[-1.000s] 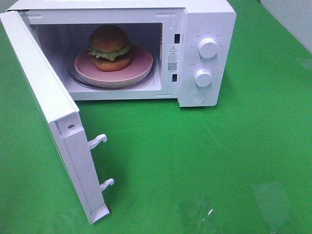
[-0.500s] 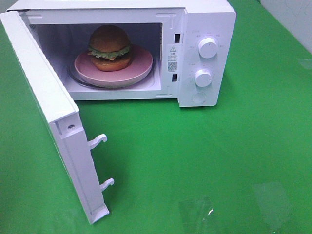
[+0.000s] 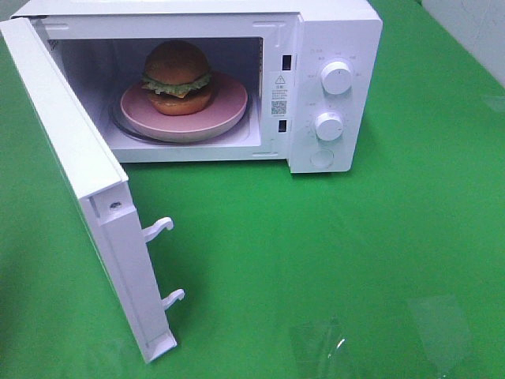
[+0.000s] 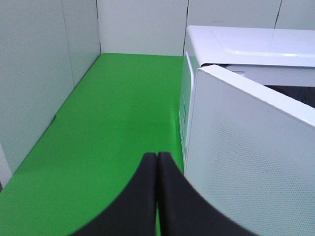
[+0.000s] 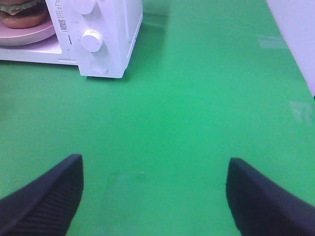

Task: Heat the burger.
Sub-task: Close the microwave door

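Now | left gripper is pressed together, empty, door beside it | right gripper is spread | risk: door may be glanced off, burger left unheated

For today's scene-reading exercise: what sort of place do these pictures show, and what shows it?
Probably a staged test bench, not a home kitchen: a white microwave stands open on a plain green cloth, bare pale panels wall it in, the burger sits inside.

The burger, domed tan-brown bun over green lettuce and darker filling, sat upright on a pink plate inside the open white microwave.
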Robot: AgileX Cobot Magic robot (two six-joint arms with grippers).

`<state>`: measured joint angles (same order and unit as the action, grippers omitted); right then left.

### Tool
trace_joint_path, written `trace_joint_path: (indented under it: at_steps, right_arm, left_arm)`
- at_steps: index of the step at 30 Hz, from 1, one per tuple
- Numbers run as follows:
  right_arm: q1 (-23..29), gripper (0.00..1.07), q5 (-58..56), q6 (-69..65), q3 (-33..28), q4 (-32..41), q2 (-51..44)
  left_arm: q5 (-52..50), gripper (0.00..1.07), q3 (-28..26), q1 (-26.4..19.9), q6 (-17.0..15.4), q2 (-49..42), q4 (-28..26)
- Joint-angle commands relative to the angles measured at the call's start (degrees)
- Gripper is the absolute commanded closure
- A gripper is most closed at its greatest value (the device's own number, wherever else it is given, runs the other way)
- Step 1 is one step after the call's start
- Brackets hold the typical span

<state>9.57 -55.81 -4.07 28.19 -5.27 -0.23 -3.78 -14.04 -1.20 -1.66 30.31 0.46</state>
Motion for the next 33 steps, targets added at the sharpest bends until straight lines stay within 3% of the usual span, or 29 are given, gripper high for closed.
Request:
trace_joint_path:
  at_steps: [1,10,13,18,23,33]
  right_arm:
    - [-0.2,0.32,0.7,-0.5,-0.1,-0.3,-1.6]
    - [-0.2,0.32,0.7,-0.5,-0.1,-0.3,-1.6]
    - [-0.2,0.32,0.7,-0.5,-0.1,-0.3,-1.6]
    - [-0.2,0.32,0.7,-0.5,-0.1,-0.3,-1.6]
    - [-0.2,0.32,0.7,-0.5,-0.1,-0.3,-1.6]
    - [-0.2,0.32,0.7,-0.5,-0.1,-0.3,-1.6]
  left_arm:
    - [-7.0,1.07,1.5,-0.1,-0.2,2.0,-0.1]
    - [-19.0,1.07,2.5,-0.1,-0.4,13.4,0.1]
    - [-23.2,1.07,2.5,-0.1,-2.0,17.9,1.9]
    - [-31.3,1.07,2.5,-0.1,-6.6,25.9,9.9]
    - [-38.9,1.07,2.3,-0.1,-11.1,33.3,14.6]
    - [-43.4,1.07,-0.4,-0.1,-14.2,41.4,22.9]
